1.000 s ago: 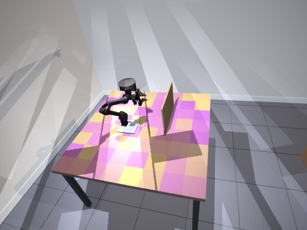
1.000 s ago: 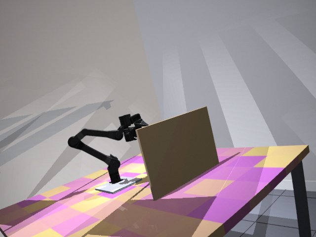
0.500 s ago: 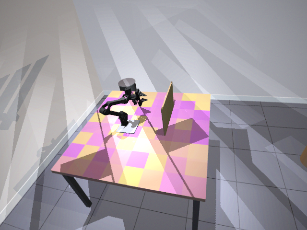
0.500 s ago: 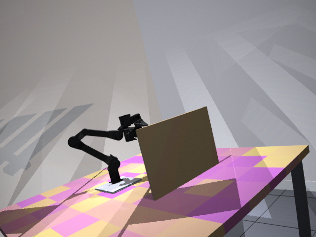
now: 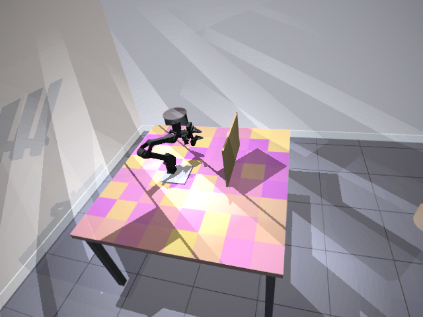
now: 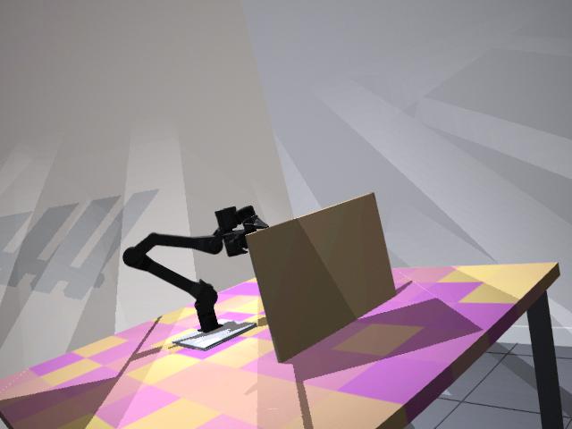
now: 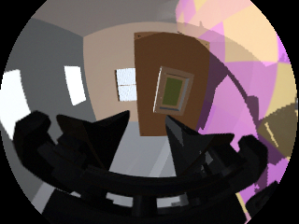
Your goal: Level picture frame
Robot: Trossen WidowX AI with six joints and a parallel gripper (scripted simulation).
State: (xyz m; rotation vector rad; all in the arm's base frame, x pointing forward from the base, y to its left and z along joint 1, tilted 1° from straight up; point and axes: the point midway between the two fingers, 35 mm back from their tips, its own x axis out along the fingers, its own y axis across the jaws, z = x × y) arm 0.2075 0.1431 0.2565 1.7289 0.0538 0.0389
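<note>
The picture frame point(image 7: 162, 93), pale with a green picture, hangs on the brown board point(image 7: 149, 84) in the wrist view. The camera is rolled about a quarter turn there. The frame is tilted against the board's edges; with the roll allowed for, its left side looks higher than its right. The screw and notched strip are hidden. My gripper point(image 5: 201, 134) point(image 7: 148, 116) is open, with nothing between its fingers, and is short of the board and frame. In the exterior view the board hides part of it. The top and exterior views miss the frame's front.
The upright board point(image 5: 230, 153) point(image 6: 323, 281) stands on the patchwork-coloured table point(image 5: 131, 205) point(image 6: 152, 401), its back toward the exterior camera. The arm's pale base plate point(image 5: 182, 177) point(image 6: 194, 341) lies in front of it. A dark round object point(image 5: 174, 115) shows by the wrist in the top view.
</note>
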